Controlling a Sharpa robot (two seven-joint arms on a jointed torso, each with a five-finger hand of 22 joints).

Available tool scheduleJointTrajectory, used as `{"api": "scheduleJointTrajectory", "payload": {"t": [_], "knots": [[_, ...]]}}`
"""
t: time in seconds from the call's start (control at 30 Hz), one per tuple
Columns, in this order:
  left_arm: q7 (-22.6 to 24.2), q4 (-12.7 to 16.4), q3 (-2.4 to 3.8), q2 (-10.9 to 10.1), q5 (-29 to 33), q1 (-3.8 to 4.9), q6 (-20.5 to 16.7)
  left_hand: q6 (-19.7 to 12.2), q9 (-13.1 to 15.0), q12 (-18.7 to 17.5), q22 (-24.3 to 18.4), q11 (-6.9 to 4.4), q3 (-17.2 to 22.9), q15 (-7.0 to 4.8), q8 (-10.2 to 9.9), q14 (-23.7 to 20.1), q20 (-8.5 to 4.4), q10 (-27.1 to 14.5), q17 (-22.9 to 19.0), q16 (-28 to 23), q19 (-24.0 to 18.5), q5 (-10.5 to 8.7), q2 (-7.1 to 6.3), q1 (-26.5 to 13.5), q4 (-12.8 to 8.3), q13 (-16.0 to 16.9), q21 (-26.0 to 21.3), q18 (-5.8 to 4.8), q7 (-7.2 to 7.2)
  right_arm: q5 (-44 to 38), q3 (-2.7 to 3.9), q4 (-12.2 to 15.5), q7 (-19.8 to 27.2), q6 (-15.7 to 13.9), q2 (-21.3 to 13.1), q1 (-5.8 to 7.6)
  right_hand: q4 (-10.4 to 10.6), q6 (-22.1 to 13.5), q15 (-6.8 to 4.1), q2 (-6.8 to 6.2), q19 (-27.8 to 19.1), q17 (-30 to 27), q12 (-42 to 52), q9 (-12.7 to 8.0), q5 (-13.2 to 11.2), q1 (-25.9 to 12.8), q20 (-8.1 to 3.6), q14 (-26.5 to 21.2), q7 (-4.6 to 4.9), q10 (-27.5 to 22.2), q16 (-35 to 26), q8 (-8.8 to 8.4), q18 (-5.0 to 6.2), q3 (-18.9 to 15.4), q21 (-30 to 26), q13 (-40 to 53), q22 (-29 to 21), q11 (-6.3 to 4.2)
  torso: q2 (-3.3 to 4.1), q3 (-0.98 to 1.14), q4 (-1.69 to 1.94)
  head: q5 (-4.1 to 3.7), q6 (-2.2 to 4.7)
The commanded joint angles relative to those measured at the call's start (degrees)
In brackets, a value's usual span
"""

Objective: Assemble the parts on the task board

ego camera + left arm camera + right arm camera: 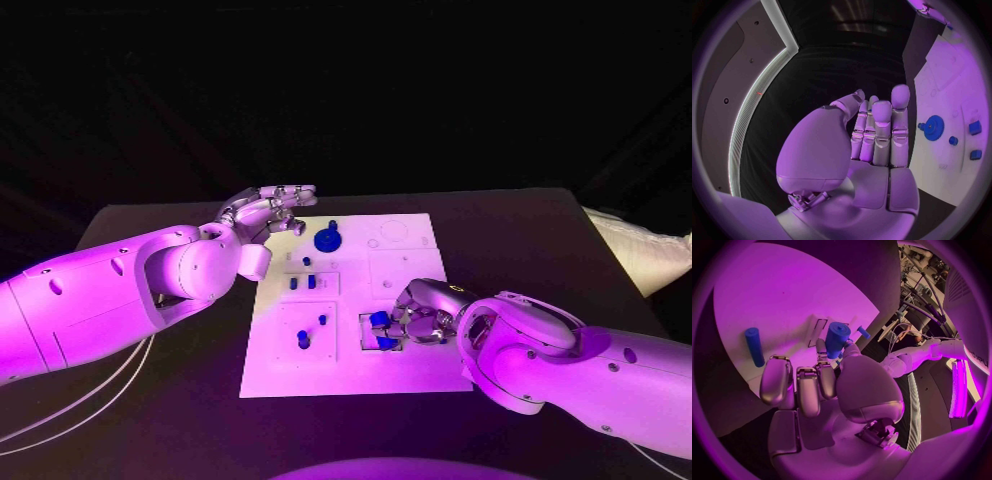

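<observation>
Board: white plate [411,370] in the middle of the black counter [548,230], between the two arms.
Gear: blue, toothed [327,240] — on the board's far part, just beside the left robot hand.
Pegs: small blue pieces [300,284] in the middle-left recess; another [304,340] in the near-left recess.
Cylinder: blue part [837,338] at the board's near-right square recess, pinched at the right robot hand's fingertips.
Right robot hand: [418,318] curled down over the near-right recess, holding the cylinder.
Left robot hand: [267,212] at the board's far-left corner — fingers straight and side by side, nothing in them.
Loose peg: [754,346] lies on the board near the right robot hand.
</observation>
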Motion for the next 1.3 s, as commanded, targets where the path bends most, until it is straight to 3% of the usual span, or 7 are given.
{"api": "scheduleJointTrajectory", "payload": {"t": [0.03,0.2,0.33,0.47,0.63,0.9,1.3], "knots": [[-0.1,0.2,0.04,0.0,-0.1,0.01,1.0,-0.2,-0.1,0.4,0.0,-0.02,-0.2,0.00,0.4,-0.3,0.03,-0.4,-0.1,-0.2,-0.5,0.11,0.49,0.0,0.1,0.1,-0.4,0.38,-0.06,-1.4,-0.11,-0.5,-1.4,1.8,0.6,-0.15,0.0,3.3,-0.40,0.06,0.0,8.5,-0.1,0.4,-0.8,-1.3,-0.57,4.8,-3.18,2.0,0.3,-0.13,-1.00,-0.9,0.2,2.7,0.0,-1.62,0.04,0.02,0.02,0.16,-0.13],[-0.5,0.2,0.04,0.0,-0.1,0.01,1.2,-0.3,-0.1,0.4,-0.1,-0.01,-0.3,0.00,0.3,-0.4,0.03,-0.5,-0.2,-0.2,-0.5,0.11,0.45,0.1,0.0,0.1,-0.5,0.40,-0.05,-2.9,-0.11,-1.1,-2.0,0.8,1.2,-0.18,0.0,3.4,-0.40,-1.33,0.0,8.3,-0.8,1.3,-12.6,-8.8,-0.64,4.8,-3.16,2.0,0.1,-0.23,-1.02,-6.3,0.1,2.6,0.0,-1.62,-0.01,0.01,0.01,0.37,-0.14],[-0.7,0.2,0.04,-0.1,-0.1,0.01,1.3,-0.4,-0.1,0.4,-0.2,0.01,-0.3,0.00,0.3,-0.4,0.03,-0.6,-0.3,-0.3,-0.5,0.11,0.40,0.1,-0.1,0.1,-0.7,0.43,-0.03,-4.3,-0.11,-1.3,-2.0,-0.2,1.5,-0.20,0.1,2.9,-0.24,-3.23,-0.4,7.6,-2.1,1.8,-17.6,-13.0,-0.51,4.6,-2.97,1.5,-0.3,-0.55,-0.90,-8.3,-0.3,1.9,-0.7,-1.40,-0.04,0.04,-0.10,0.59,-0.15],[-0.8,0.2,0.04,-0.1,-0.1,0.01,1.4,-0.5,-0.1,0.4,-0.3,0.04,-0.4,0.02,0.3,-0.5,0.04,-0.7,-0.3,-0.3,-0.6,0.11,0.37,0.1,-0.1,0.1,-0.9,0.45,0.00,-5.1,-0.11,-1.2,-2.0,-0.2,1.7,-0.22,0.1,2.8,-0.19,-4.68,-0.5,7.4,-2.6,2.2,-18.1,-14.1,-0.42,4.6,-2.88,1.3,-0.4,-0.68,-0.86,-7.6,-0.5,1.7,-0.9,-1.34,-0.03,0.04,-0.10,0.55,-0.15],[-0.9,0.2,0.04,-0.1,-0.1,0.01,1.5,-0.5,-0.1,0.4,-0.3,0.04,-0.4,0.02,0.3,-0.5,0.04,-0.7,-0.3,-0.3,-0.6,0.11,0.37,0.1,-0.1,0.1,-0.9,0.45,0.00,-5.5,-0.11,-0.8,-1.7,-0.1,1.5,-0.27,0.0,2.8,-0.18,-4.65,-0.5,7.4,-2.6,2.4,-17.7,-13.6,-0.39,4.6,-2.88,1.4,-0.4,-0.70,-0.87,-6.6,-0.5,1.9,-0.8,-1.33,-0.04,0.06,-0.08,0.52,-0.13],[-0.9,0.2,0.04,0.0,-0.1,0.01,1.6,-0.5,-0.1,0.4,-0.4,0.05,-0.4,0.02,0.3,-0.5,0.04,-0.7,-0.4,-0.4,-0.6,0.11,0.37,0.1,-0.1,0.1,-0.9,0.45,0.01,-6.1,-0.11,-0.5,-1.0,1.1,1.6,-0.37,-6.3,2.6,-0.32,-3.46,-0.4,7.5,-2.8,3.4,-14.7,0.4,-0.49,4.6,-2.99,1.7,-0.5,-0.83,-0.86,-2.5,-0.6,2.6,-0.8,-1.48,-0.02,0.06,-0.08,0.49,-0.12],[-0.9,0.1,0.04,0.1,-0.1,0.01,1.7,-0.5,-0.1,0.4,-0.5,0.08,-0.5,0.05,0.3,-0.6,0.06,-0.8,-0.5,-0.4,-0.6,0.11,0.38,0.1,-0.1,0.1,-1.2,0.48,0.04,-7.1,-0.11,-1.1,-1.7,1.1,1.8,-0.39,-8.0,2.7,-0.33,-2.55,-0.2,7.8,-2.6,3.8,-15.2,3.4,-0.52,4.7,-3.02,1.9,-0.3,-0.88,-0.95,-1.6,-0.4,3.1,-0.3,-1.51,-0.02,0.04,-0.08,0.36,-0.11]]}}
